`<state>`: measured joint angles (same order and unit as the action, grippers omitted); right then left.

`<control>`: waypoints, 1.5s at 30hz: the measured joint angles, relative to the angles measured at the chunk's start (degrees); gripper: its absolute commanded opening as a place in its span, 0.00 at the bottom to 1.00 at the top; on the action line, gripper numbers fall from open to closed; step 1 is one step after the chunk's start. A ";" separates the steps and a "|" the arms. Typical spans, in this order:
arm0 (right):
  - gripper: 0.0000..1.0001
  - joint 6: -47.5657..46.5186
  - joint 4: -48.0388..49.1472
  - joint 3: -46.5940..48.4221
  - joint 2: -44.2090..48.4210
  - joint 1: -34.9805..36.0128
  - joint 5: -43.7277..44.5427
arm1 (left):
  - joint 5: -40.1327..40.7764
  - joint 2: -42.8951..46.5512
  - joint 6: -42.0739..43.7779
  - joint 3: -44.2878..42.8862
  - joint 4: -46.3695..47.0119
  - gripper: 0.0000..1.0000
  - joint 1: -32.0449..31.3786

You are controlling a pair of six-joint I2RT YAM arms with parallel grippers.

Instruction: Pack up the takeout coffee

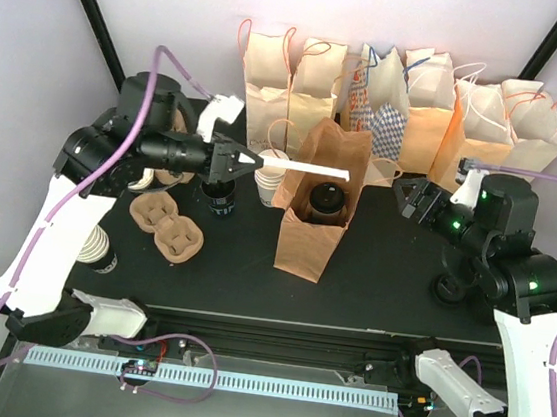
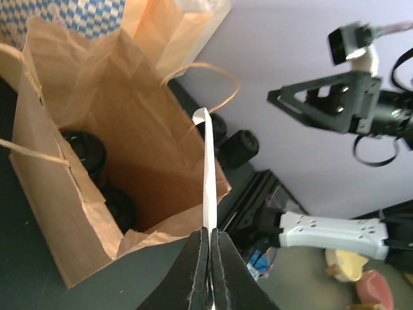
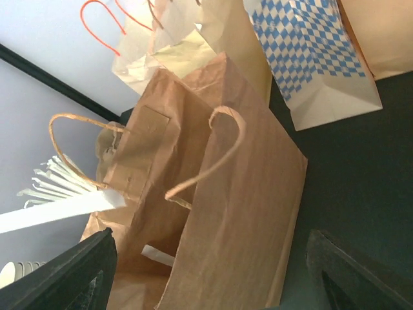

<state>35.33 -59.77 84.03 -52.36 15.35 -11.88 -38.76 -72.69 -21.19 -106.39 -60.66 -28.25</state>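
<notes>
On the left of the black desk (image 1: 392, 272) lie brown moulded-pulp cup carriers (image 1: 166, 226). Beside them the left end effector (image 1: 254, 162) is pressed together on a long flat white paper strip (image 1: 304, 165), which reaches out over the mouth of the open brown paper bag (image 1: 310, 242) standing mid-desk. The takeout coffee (image 1: 325, 199) sits down inside that bag, only its round black plastic lid showing. To the right, the right end effector (image 1: 412, 199) hangs spread, apart from the bag, gripping nothing.
</notes>
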 measured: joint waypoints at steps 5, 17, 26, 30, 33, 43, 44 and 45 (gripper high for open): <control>0.83 1.99 -0.28 -2.34 1.44 0.00 1.03 | 6.23 -3.74 4.72 -2.60 -5.77 0.01 -4.57; 0.87 3.69 0.57 -6.49 3.78 0.00 1.09 | 10.97 -14.01 12.98 -10.75 -14.58 0.99 -9.75; 1.00 1.07 5.55 -7.06 2.25 0.00 0.90 | 17.73 -4.22 13.46 -4.76 -8.48 0.99 -10.84; 1.00 0.55 9.62 -9.73 3.10 0.00 2.36 | 27.98 5.51 10.23 3.19 -3.54 0.99 -7.74; 1.00 0.92 14.12 -15.19 5.79 0.00 5.49 | 34.84 13.53 6.69 12.92 1.49 0.99 -1.38; 1.00 -4.98 39.54 -46.90 24.35 0.00 14.34 | 50.27 31.28 -3.98 51.28 18.36 0.99 5.99; 1.00 -5.92 41.83 -48.65 25.00 0.00 14.53 | 50.84 30.88 -4.28 52.72 19.15 0.99 6.54; 1.00 -6.86 43.85 -49.90 25.18 0.00 14.82 | 51.32 30.25 -4.35 54.38 20.39 0.99 7.17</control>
<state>28.47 -15.92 34.13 -27.18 15.35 2.94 12.56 -42.44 -25.54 -52.01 -40.27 -21.08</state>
